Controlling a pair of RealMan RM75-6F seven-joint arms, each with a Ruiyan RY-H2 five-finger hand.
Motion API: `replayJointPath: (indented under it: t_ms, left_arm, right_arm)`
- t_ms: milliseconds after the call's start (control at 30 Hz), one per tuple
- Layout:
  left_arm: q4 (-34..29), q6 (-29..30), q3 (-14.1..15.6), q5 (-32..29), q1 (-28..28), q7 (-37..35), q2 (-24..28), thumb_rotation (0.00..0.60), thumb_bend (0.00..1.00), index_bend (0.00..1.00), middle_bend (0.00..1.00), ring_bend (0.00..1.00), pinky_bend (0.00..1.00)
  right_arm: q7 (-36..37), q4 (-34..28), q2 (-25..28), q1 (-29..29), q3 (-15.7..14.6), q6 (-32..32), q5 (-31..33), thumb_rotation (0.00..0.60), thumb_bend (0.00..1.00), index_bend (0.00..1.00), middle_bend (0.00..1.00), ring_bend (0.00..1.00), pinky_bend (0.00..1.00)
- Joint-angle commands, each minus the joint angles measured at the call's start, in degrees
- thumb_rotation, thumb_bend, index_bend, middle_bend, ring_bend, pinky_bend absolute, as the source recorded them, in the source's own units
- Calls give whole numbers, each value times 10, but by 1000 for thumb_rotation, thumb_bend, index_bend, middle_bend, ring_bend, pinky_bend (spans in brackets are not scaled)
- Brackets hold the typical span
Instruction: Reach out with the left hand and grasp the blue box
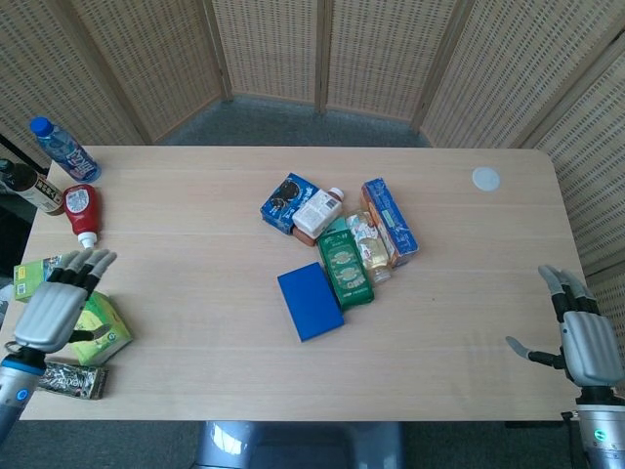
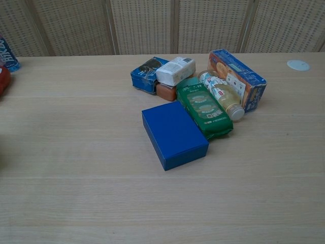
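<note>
While flat on the worktop [image 1: 195,244] near its middle, blue box [image 1: 310,301] touching the green packet [image 1: 346,266] along its right edge, well apart from both hands. Left hand [image 1: 57,306] over the worktop's left edge, fingers spread wide and holding nothing, above a lime-green carton [image 1: 96,328] and just beside a small green box [image 1: 32,275]. Right hand [image 1: 583,335] over the worktop's right edge, likewise spread and empty. Behind the blue box, a cluster: dark-blue biscuit box [image 1: 286,201], white packet [image 1: 316,211], small drink bottle [image 1: 368,244] lying on its side, and long blue-and-orange box [image 1: 391,221]. At far left, red sauce bottle [image 1: 82,211], dark bottle [image 1: 29,186] and blue-capped water bottle [image 1: 63,149]. White round lid [image 1: 485,178] alone near the far right corner. In the chest view, neither hand visible.
</note>
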Motion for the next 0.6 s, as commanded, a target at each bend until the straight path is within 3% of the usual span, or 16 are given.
replayJointPath:
  t_ms: [33,233,600]
  left_arm:
    - [35,-81,-7,99,-94,-34,-13,600,0,0,0,0,0]
    - [87,-149,-11,174,-192,-41,-70,600,0,0,0,0,0]
    - [168,-244,-11,207,-318,-23,-181,600,0,0,0,0,0]
  right_arm:
    - [2,1,0,1,2,-1,4,525,0,0,0,0,0]
    - [17,4,5,0,7,-3,13,526,0,0,0,0,0]
    - [22,15,11,-2,22,9,32,525,0,0,0,0,0]
